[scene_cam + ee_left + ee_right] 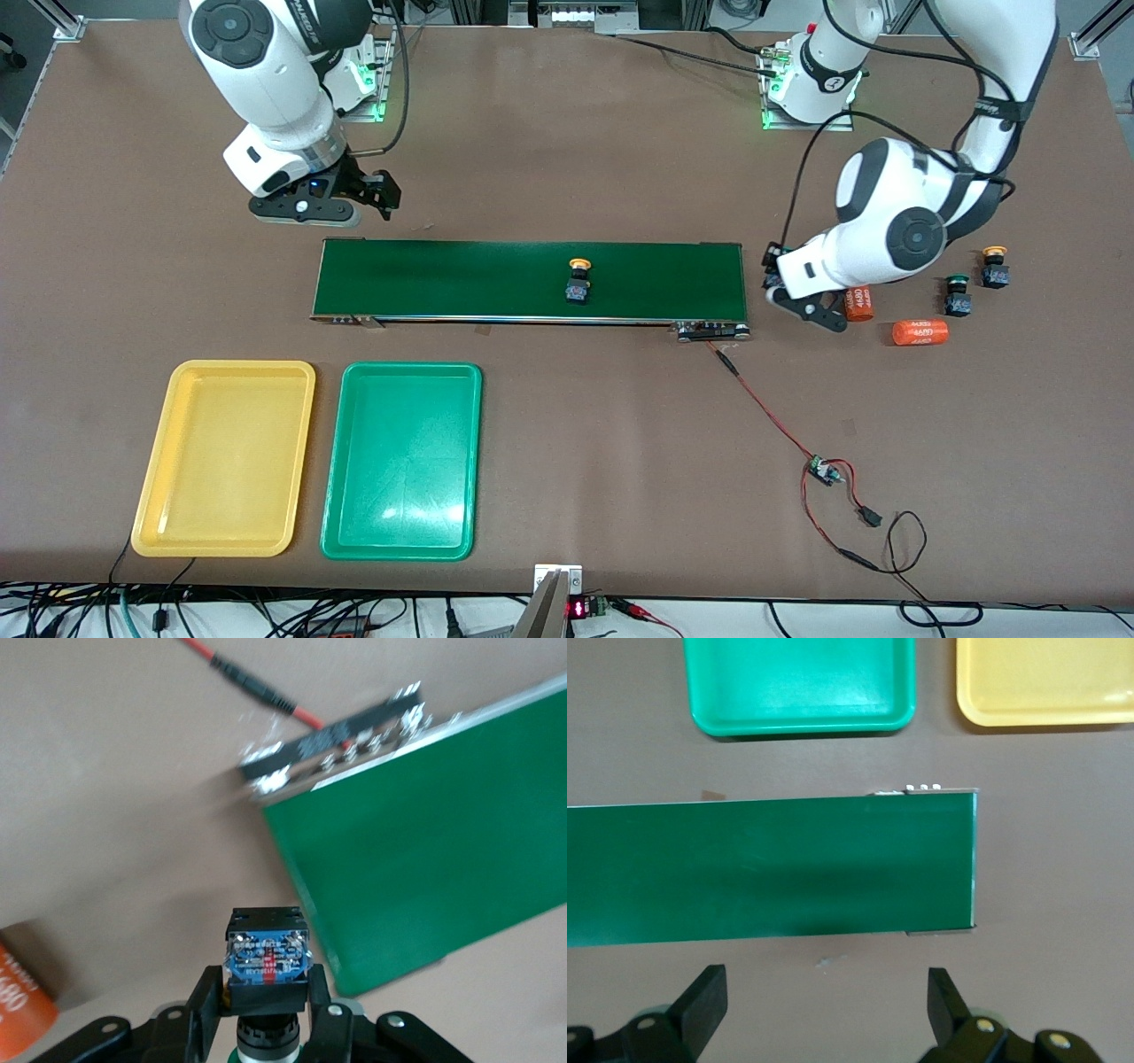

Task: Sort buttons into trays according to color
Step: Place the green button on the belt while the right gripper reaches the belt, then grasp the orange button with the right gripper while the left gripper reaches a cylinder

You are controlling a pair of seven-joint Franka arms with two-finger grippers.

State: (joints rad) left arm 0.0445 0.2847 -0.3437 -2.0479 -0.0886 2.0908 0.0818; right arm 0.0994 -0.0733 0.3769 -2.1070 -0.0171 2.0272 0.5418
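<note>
Seen from above: a brown table (567, 133) with a long dark-green conveyor belt (496, 279) across its middle. Riding on the belt, one yellow-capped button (579, 282). Nearer the front camera, a yellow tray (155, 518) and a green tray (341, 532) side by side, both without buttons.

Off the belt's end toward the left arm: the left gripper (266, 1014), raised above the table and clamped on a held button (266, 957), dark body outward, cap colour hidden, possibly green. Just beside it, two orange cylinders (920, 332), then a green-capped button (956, 297) and another yellow-capped button (994, 268).

Above the belt's other end: the right gripper (824, 1005), spread wide, holding nothing, moving.

Risks: held button slipping or tipping from a shallow pinch; a careless swing knocking the nearby cylinder; a wrong tray choice with the cap unseen.
</note>
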